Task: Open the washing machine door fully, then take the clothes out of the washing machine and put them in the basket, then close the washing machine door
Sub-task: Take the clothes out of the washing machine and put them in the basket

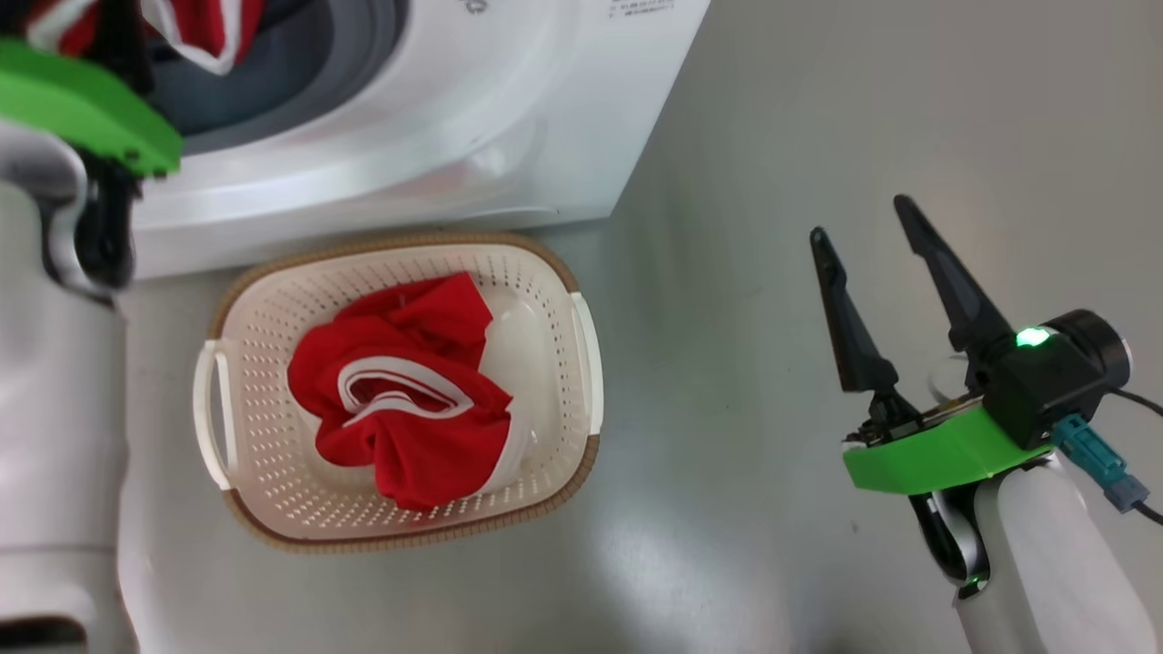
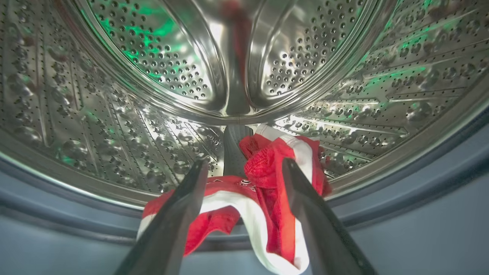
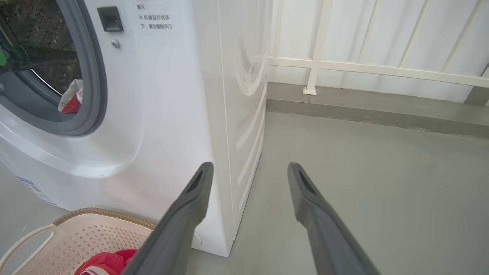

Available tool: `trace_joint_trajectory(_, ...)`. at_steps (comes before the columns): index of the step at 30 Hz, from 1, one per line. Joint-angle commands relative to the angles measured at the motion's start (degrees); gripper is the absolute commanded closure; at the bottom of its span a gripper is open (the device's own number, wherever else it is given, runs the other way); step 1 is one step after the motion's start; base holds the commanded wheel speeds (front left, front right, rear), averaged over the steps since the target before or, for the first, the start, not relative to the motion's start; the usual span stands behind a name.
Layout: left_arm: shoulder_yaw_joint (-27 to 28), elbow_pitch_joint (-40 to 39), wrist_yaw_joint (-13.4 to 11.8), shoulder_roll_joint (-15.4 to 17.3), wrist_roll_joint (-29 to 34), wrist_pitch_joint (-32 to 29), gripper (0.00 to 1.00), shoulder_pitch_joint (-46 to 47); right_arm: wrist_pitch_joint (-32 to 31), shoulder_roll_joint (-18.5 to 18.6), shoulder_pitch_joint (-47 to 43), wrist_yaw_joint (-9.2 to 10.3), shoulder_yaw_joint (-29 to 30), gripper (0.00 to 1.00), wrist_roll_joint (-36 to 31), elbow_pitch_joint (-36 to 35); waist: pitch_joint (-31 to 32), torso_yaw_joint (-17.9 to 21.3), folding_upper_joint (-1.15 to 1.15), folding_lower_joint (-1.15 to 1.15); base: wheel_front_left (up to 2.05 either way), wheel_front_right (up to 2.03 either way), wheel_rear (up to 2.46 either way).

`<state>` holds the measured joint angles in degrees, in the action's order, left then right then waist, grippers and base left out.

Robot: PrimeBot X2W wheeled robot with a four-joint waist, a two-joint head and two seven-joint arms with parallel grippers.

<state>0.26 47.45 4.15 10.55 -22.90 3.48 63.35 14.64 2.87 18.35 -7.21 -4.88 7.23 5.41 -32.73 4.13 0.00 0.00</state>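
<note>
The white washing machine (image 1: 436, 118) stands at the upper left, and its door is out of view. In the left wrist view my left gripper (image 2: 244, 165) is open at the mouth of the steel drum (image 2: 153, 57). Red clothes (image 2: 267, 172) with white trim hang over the grey rubber ring between and just beyond its fingers. The same garment shows at the opening (image 1: 200, 27). In front of the machine, the cream basket (image 1: 400, 245) holds another red garment (image 1: 409, 400). My right gripper (image 1: 859, 218) hangs open over bare floor, to the right of the basket, holding nothing.
Grey floor stretches to the right of the machine (image 3: 172, 114) as far as a white railing (image 3: 317, 65) on a low kerb. The basket (image 3: 95, 212) sits close against the machine's front. My pale left forearm (image 1: 54, 409) fills the left edge of the head view.
</note>
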Motion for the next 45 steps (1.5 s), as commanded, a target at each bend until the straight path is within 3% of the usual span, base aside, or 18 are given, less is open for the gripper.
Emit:
trace_joint_trajectory(1,0.8,-0.1,0.6,2.9,-0.5,-0.9,0.0,1.7,0.4,0.0,0.4,-0.28,-1.1,0.0,-0.5,-1.6,-1.6,0.2,0.0,0.0,0.0,0.0,0.0)
trace_joint_trajectory(11,0.0,11.4,0.8,3.3,-2.4,-10.5,0.0,9.1,0.4,0.0,1.7,-0.28,-1.8,0.0,0.2,-1.7,-3.2,1.4,0.0,0.0,0.0,0.0,0.0)
trace_joint_trajectory(19,-1.5,15.1,2.1,3.6,-2.9,-12.2,0.0,11.6,0.4,0.0,2.3,-0.28,-2.2,0.0,0.9,-1.8,-4.2,2.6,0.0,0.0,0.0,0.0,0.0)
trace_joint_trajectory(20,-1.8,15.3,2.2,3.6,-2.9,-12.3,0.18,11.9,0.4,0.0,2.4,-0.28,-2.2,0.0,1.0,-1.8,-4.3,2.7,0.0,0.0,0.0,0.0,0.0)
trace_joint_trajectory(21,-1.8,15.3,2.2,3.6,-2.9,-12.3,0.18,11.9,0.4,0.0,2.4,-0.28,-2.2,0.0,1.0,-1.8,-4.3,2.7,0.0,0.0,0.0,0.0,0.0)
trace_joint_trajectory(22,-2.0,15.6,2.3,3.6,-2.9,-12.4,0.62,12.1,0.4,0.0,2.4,-0.28,-2.2,0.0,1.1,-1.8,-4.3,2.8,0.0,0.0,0.0,0.0,0.0)
trace_joint_trajectory(23,-2.4,15.9,2.5,3.7,-2.8,-12.6,0.9,12.3,0.4,0.0,2.5,-0.28,-2.2,0.0,1.2,-1.8,-4.3,2.9,0.0,0.0,0.0,0.0,0.0)
trace_joint_trajectory(24,-2.8,16.1,2.6,3.8,-2.6,-12.6,1.0,12.4,0.4,0.0,2.5,-0.28,-2.1,0.0,1.3,-1.8,-4.3,3.0,0.0,0.0,0.0,0.0,0.0)
trace_joint_trajectory(32,-5.0,16.2,3.0,4.3,-1.8,-8.9,1.0,12.8,0.4,0.0,2.8,-0.28,-2.0,0.0,1.6,-1.6,-4.2,2.8,0.0,0.0,0.0,0.0,0.0)
trace_joint_trajectory(45,-6.9,11.9,3.3,4.3,-2.0,8.1,1.0,5.5,0.4,0.0,2.4,-0.28,-1.5,0.0,1.1,-0.8,-2.1,0.3,0.0,0.0,0.0,0.0,0.0)
